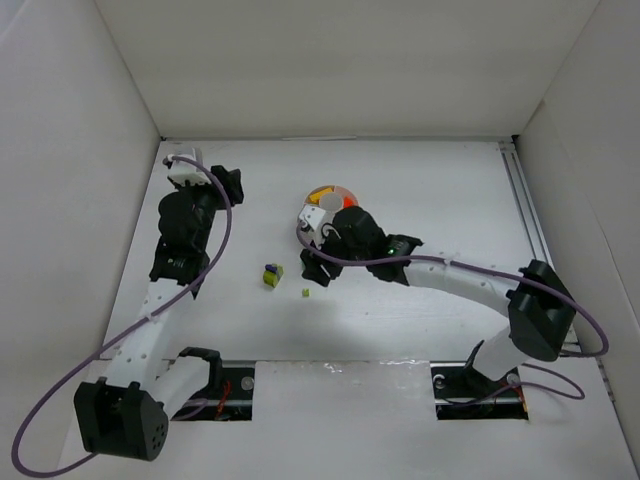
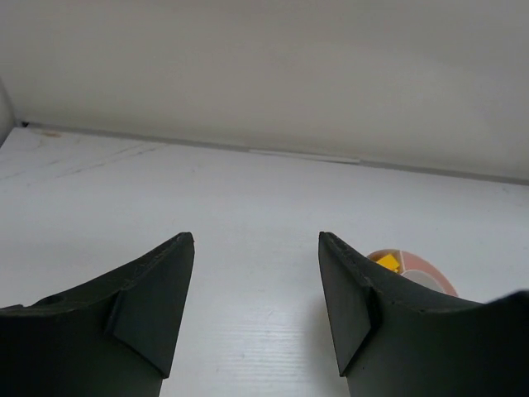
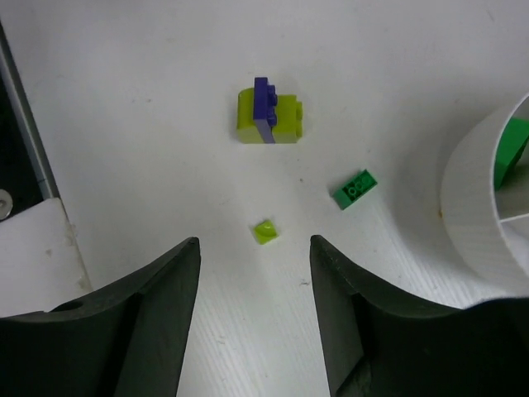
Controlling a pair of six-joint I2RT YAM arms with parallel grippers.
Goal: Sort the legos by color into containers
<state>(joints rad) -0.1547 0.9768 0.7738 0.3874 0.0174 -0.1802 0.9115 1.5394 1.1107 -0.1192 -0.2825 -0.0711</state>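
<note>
The round white divided dish (image 1: pixel 322 192) sits mid-table, partly hidden by my right wrist; orange and yellow bits show in it. In the right wrist view its wall (image 3: pixel 483 217) is at the right, with a green brick (image 3: pixel 512 149) inside. A yellow-green and purple clump (image 3: pixel 269 118) (image 1: pixel 272 276), a loose green brick (image 3: pixel 356 188) and a tiny lime bit (image 3: pixel 264 231) (image 1: pixel 304 292) lie on the table. My right gripper (image 3: pixel 254 244) (image 1: pixel 314 268) is open and empty just short of the lime bit. My left gripper (image 2: pixel 256 240) (image 1: pixel 232 185) is open and empty, left of the dish (image 2: pixel 413 269).
White walls enclose the table on the left, back and right. A metal rail (image 1: pixel 527 215) runs along the right side. A dark gap and a white ledge (image 3: pixel 33 240) show at the left of the right wrist view.
</note>
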